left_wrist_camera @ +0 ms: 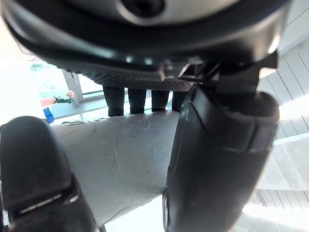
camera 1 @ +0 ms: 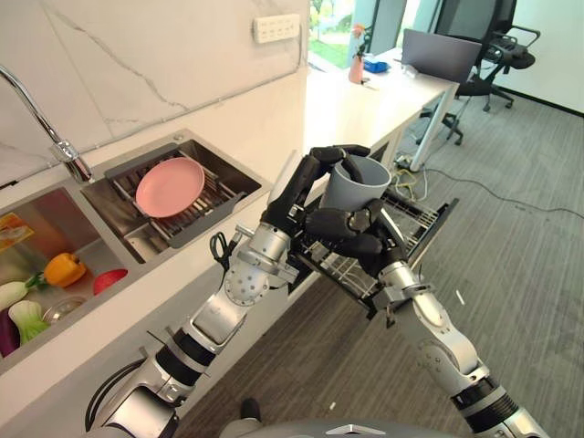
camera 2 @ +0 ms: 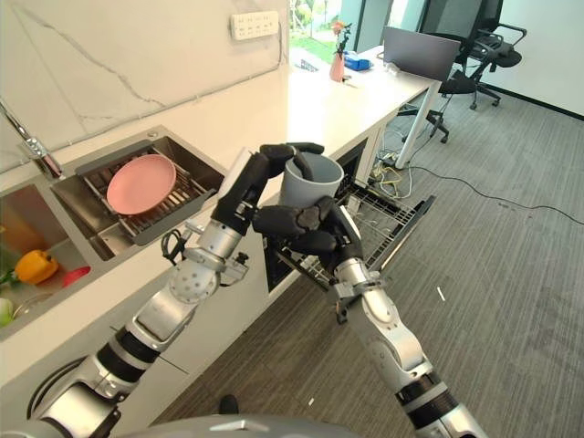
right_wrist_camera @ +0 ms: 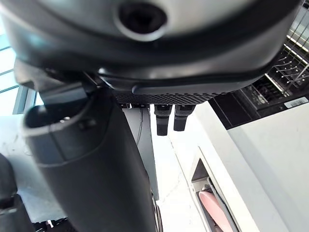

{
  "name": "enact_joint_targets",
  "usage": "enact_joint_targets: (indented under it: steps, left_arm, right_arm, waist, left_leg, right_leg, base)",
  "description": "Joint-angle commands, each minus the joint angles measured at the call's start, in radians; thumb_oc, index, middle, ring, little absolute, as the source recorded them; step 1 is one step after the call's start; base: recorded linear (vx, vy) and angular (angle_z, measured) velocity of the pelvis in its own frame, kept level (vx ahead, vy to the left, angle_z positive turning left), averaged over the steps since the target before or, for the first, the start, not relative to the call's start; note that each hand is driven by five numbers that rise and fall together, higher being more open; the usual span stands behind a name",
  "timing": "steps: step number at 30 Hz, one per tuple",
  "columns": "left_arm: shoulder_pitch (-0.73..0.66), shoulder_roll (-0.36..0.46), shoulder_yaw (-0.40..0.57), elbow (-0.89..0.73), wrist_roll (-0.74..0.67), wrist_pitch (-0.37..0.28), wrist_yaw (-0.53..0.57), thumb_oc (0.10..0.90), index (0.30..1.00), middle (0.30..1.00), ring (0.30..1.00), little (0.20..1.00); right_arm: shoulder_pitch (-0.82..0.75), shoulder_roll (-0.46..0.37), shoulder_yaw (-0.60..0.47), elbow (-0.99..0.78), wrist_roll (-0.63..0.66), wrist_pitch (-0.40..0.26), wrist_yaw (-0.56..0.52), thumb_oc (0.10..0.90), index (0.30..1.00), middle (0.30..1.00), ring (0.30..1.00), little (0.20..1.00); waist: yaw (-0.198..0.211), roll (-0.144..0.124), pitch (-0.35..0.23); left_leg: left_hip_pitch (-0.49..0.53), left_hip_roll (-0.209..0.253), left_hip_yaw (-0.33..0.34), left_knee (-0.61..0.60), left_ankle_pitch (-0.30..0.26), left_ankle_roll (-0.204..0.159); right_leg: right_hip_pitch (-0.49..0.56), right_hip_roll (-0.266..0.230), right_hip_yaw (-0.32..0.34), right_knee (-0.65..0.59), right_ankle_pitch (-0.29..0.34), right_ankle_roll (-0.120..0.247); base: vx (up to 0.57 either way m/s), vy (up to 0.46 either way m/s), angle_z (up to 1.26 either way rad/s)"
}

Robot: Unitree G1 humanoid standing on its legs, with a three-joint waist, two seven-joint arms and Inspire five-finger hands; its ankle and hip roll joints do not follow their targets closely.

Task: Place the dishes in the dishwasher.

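A: The left robot hand (camera 1: 306, 187) is curled round a grey cup (camera 1: 356, 185); the right robot hand (camera 1: 351, 230) is at it, still open.

B: Cup position?

A: Held upright, mouth up, above the pulled-out dishwasher rack (camera 1: 415, 219), beside the surface (camera 1: 274, 119).

B: Next move?

A: Probably the right hand closes on the cup and the left lets go; the rack is directly beneath. A pink plate (camera 1: 170, 186) is left in the sink rack (camera 1: 205, 214).
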Motion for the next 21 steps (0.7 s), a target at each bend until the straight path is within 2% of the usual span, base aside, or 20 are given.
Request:
enact_joint_targets:
  steps: [1,8,18,19,21]
  left_arm:
    - [-0.071,-0.047,-0.134,-0.003,-0.035,-0.062,-0.093,0.4,0.3,0.3,0.3,0.3]
    - [-0.054,-0.04,-0.125,0.002,-0.048,-0.061,-0.086,0.4,0.3,0.3,0.3,0.3]
    - [-0.021,-0.028,-0.096,-0.003,-0.067,-0.067,-0.075,0.4,0.3,0.3,0.3,0.3]
    - [-0.018,-0.027,-0.094,-0.001,-0.072,-0.066,-0.076,0.685,0.728,0.728,0.728,0.728]
    - [-0.018,-0.027,-0.094,-0.001,-0.072,-0.066,-0.076,0.685,0.728,0.728,0.728,0.728]
  right_arm:
    - [-0.271,0.061,-0.087,-0.032,0.044,-0.126,-0.031,0.4,0.3,0.3,0.3,0.3]
    - [-0.262,0.103,-0.123,-0.034,0.024,-0.155,-0.075,0.4,0.3,0.3,0.3,0.3]
    - [-0.235,0.107,-0.179,-0.041,-0.059,-0.179,-0.116,0.4,0.3,0.3,0.3,0.3]
    - [-0.232,0.104,-0.184,-0.04,-0.068,-0.178,-0.12,0.4,0.3,0.3,0.3,0.3]
    - [-0.232,0.104,-0.184,-0.04,-0.068,-0.178,-0.12,0.4,0.3,0.3,0.3,0.3]
  waist:
    - [0.029,0.004,-0.054]
    - [0.031,0.009,-0.054]
    - [0.032,0.01,-0.053]
    - [0.032,0.011,-0.052]
    - [0.032,0.011,-0.052]
  left_leg:
    - [0.109,0.059,-0.016,0.009,-0.109,-0.05]
    - [0.112,0.06,-0.014,0.009,-0.11,-0.047]
    - [0.114,0.058,-0.018,0.009,-0.111,-0.046]
    - [0.114,0.059,-0.017,0.009,-0.112,-0.046]
    - [0.114,0.059,-0.017,0.009,-0.112,-0.046]
  right_leg:
    - [-0.032,-0.017,-0.02,0.022,0.028,0.062]
    - [-0.033,-0.018,-0.018,0.023,0.027,0.063]
    - [-0.031,-0.017,-0.023,0.023,0.025,0.062]
    - [-0.03,-0.017,-0.024,0.023,0.025,0.062]
    - [-0.03,-0.017,-0.024,0.023,0.025,0.062]
  base:
    - [0.0,0.0,0.0]
    - [0.0,0.0,0.0]
    - [0.0,0.0,0.0]
    - [0.0,0.0,0.0]
    - [0.0,0.0,0.0]
